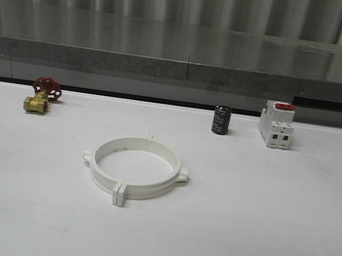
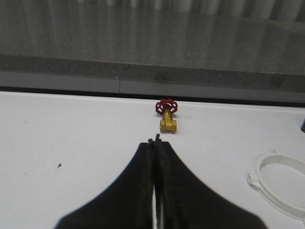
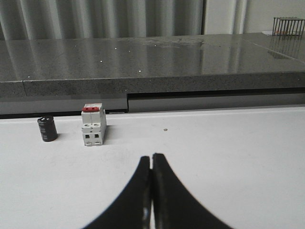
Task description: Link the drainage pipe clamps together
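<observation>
- Table (image 1: 269, 246), white and wide, runs under everything, with a grey speckled ledge (image 1: 169, 50) along its far edge.
- Drainage pipe clamps (image 1: 135, 168) sit near the middle of the table in the front view, the two white half-rings closed into one wide ring with their end tabs meeting at the near side and the far side. From the left wrist camera just one arc of that ring shows at the picture's edge.
- Left gripper (image 2: 156, 139), seen from its own wrist camera, has its black fingers pressed together with nothing between them; it hangs over bare table, apart from the ring.
- Right gripper (image 3: 151, 155) looks the same from its wrist camera: fingers closed tip to tip, holding nothing, over open table.
- White breaker (image 1: 277, 124) with a red switch stands near the far edge on the right; the right wrist view gives it closer.
- Brass valve (image 1: 42, 96) with a red handwheel lies far left; the left wrist view faces it head-on.
- Black cylinder (image 1: 221, 120) stands upright just left of the breaker, the two apart.
</observation>
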`<state>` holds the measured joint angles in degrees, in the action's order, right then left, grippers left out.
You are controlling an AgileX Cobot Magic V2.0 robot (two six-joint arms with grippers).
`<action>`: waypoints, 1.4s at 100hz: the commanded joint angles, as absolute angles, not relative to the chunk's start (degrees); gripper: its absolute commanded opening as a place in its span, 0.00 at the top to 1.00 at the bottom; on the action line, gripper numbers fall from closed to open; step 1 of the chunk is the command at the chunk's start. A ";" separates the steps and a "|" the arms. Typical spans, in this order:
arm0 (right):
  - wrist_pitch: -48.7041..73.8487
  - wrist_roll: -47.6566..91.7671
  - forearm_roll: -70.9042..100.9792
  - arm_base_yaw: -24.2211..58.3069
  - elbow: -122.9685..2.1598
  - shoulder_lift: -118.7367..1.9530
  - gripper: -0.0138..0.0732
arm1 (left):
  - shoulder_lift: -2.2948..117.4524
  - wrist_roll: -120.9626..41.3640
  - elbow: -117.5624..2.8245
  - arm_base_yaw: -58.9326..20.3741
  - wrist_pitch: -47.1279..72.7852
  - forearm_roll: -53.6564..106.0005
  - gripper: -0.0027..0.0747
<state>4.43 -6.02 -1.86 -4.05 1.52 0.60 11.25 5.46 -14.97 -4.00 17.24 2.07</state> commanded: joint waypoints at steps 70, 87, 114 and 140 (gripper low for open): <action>-0.70 -5.51 -2.50 -4.26 0.66 1.74 0.92 | -2.13 1.34 1.76 -2.33 1.15 0.69 0.99; -0.70 -5.51 -2.50 -4.26 0.66 1.74 0.92 | -2.13 1.34 1.76 -2.33 1.05 -0.58 0.99; -0.70 -5.51 -2.50 -4.26 0.66 1.74 0.92 | -2.13 1.34 1.76 -2.33 1.16 0.00 0.99; -0.70 -5.51 -2.50 -4.26 0.66 1.74 0.92 | -2.13 1.34 1.76 -2.33 1.16 0.00 0.99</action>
<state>4.33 -6.02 -1.99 -4.05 1.52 0.60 -0.37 0.82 -0.24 -2.45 6.04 -0.44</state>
